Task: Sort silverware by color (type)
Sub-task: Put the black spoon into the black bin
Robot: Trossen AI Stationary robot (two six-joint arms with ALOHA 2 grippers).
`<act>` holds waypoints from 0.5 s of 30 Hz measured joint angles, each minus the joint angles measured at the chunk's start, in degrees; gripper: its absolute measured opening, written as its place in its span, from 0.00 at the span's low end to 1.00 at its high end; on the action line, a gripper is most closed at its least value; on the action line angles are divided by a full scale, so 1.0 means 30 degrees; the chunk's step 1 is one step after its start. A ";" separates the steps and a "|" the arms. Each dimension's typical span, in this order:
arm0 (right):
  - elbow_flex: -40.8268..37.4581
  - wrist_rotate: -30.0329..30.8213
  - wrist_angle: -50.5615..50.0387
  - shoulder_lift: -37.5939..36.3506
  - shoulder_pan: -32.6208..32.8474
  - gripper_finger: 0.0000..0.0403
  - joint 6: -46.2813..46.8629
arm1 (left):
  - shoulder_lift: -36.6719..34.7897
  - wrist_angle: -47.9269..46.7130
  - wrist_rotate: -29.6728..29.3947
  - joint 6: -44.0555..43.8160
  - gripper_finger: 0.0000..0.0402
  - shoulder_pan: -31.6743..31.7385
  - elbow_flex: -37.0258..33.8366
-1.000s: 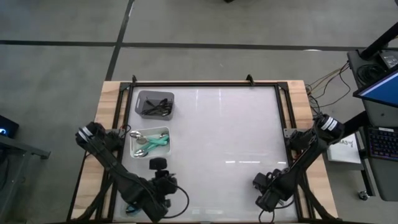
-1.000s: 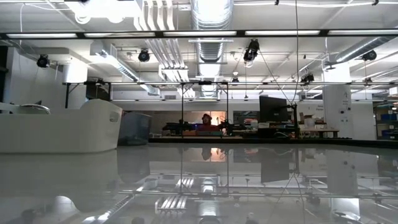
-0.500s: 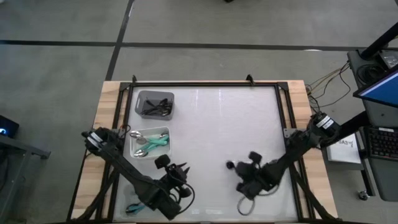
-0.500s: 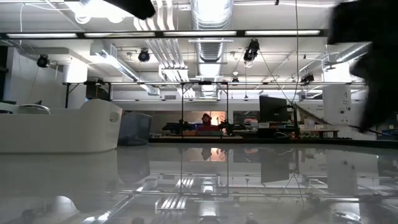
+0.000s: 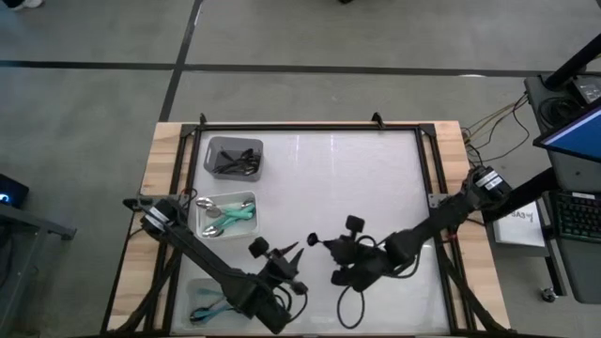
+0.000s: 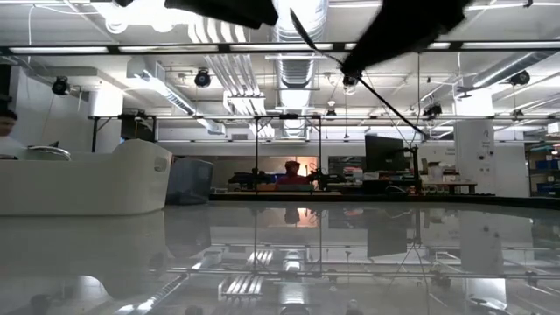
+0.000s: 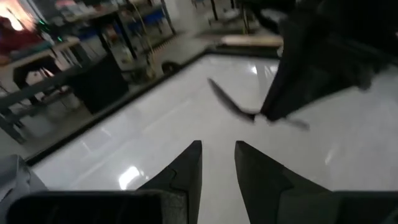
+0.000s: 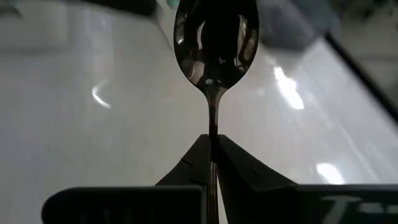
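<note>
A: Where's your spoon? Quick.

B: The black spoon [image 8: 215, 37] is pinched by its handle in your right gripper [image 8: 213, 144], fingers pressed tight on it, bowl pointing forward; in the high view that spoon [image 5: 315, 240] sticks out toward the left arm, above the desk [image 5: 357, 178] near its front middle; not touching the surface as far as I can tell.

A: And your left gripper?

B: Left gripper [image 7: 217, 155] sits just beside it, fingers slightly parted with a narrow gap, holding nothing; its wrist view looks at the spoon [image 7: 227, 104] held by the other arm.

A: The rest of the silverware?

B: Dark spoons [image 5: 237, 161] lie in the grey bin [image 5: 211, 147] at the desk's far left; teal-handled spoons [image 5: 228, 214] with silver bowls lie in the white bin [image 5: 203, 229] just in front of it; another teal-handled one [image 5: 208, 306] lies in the clear bin [image 5: 195, 289] at the front left, partly hidden by your left arm.
</note>
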 joint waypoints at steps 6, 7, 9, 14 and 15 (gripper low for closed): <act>0.0028 0.0193 0.3567 0.0000 -0.0029 0.02 -0.3981 | -0.0024 0.0701 -0.1973 0.0006 0.19 0.0007 0.0000; 0.0028 0.0213 0.3891 0.0000 -0.0029 0.02 -0.4421 | -0.0024 0.0944 -0.2057 0.0019 0.19 0.0007 0.0000; 0.0035 0.0214 0.4374 0.0000 -0.0036 0.02 -0.5059 | -0.0039 0.1546 -0.2105 0.0127 0.19 0.0016 0.0000; 0.0035 0.0936 0.4683 0.0000 -0.0036 0.02 -0.5999 | -0.0053 0.2387 -0.2092 0.0164 0.19 0.0036 0.0000; 0.0035 0.1316 0.4695 0.0000 -0.0036 0.02 -0.6182 | -0.0061 0.2482 -0.2092 0.0165 0.19 0.0036 0.0000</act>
